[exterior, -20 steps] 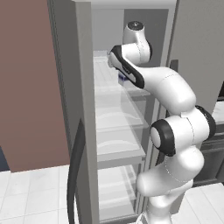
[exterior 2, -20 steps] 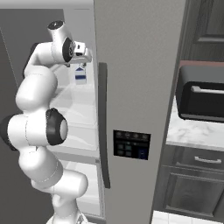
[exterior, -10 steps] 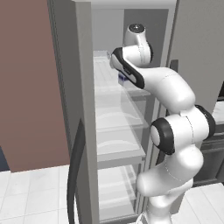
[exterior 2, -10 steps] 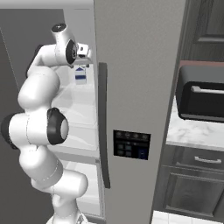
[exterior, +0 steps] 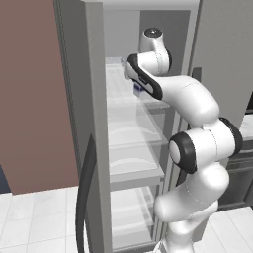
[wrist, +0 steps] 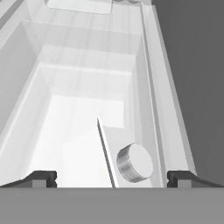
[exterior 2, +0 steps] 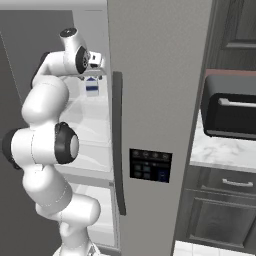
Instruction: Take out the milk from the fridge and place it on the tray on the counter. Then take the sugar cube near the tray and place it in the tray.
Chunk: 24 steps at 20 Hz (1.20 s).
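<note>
Wall [exterior: 34, 99]: reddish-brown, left of the scene.
Floor [exterior: 34, 222]: white tiles.
Black appliance [exterior 2: 231, 112]: at right.
Dark drawers [exterior 2: 220, 210]: beneath it.

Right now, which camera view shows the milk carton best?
The right base view: the milk stands on a fridge shelf, blue band facing us. The left base view gives a blue sliver behind the arm; the hand view looks down on its gabled top and cap.

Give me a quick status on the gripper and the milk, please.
Gripper open, above the milk. Milk upright on fridge shelf, not gripped. Nothing in the way.
</note>
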{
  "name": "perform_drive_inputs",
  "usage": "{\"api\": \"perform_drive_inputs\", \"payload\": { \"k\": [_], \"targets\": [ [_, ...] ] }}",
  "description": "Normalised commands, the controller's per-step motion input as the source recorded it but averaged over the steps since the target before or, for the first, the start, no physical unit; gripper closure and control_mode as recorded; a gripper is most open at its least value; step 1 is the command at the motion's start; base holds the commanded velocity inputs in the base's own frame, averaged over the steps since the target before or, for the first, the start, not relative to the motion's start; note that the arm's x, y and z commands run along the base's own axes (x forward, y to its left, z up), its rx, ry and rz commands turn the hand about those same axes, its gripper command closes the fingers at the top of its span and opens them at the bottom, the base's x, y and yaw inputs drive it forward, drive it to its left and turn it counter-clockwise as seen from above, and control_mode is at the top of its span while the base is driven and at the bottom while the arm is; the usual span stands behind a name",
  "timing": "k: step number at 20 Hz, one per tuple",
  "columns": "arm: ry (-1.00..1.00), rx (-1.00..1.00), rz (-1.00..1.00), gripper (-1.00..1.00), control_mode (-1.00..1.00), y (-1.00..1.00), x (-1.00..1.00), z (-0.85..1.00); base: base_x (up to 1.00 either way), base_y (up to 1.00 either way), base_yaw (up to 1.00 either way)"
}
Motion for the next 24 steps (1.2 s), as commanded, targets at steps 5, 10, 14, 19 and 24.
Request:
{"api": "perform_drive_inputs", "payload": {
  "k": [5,10,14,19,24],
  "targets": [
    [0.07,0.0,0.0,-1.0,-1.0,0.0,0.0,-0.12,0.0,0.0,0.0],
    [0.06,0.0,0.0,-1.0,-1.0,0.09,0.0,-0.16,0.0,0.0,0.0],
    [0.13,0.0,0.0,1.0,-1.0,0.4,0.0,-0.42,0.0,0.0,0.0],
    [0.11,0.0,0.0,1.0,-1.0,0.36,-0.11,-0.63,0.0,0.0,0.0],
    [0.03,0.0,0.0,1.0,-1.0,0.2,-0.24,-0.52,0.0,0.0,0.0]
  ]
}}
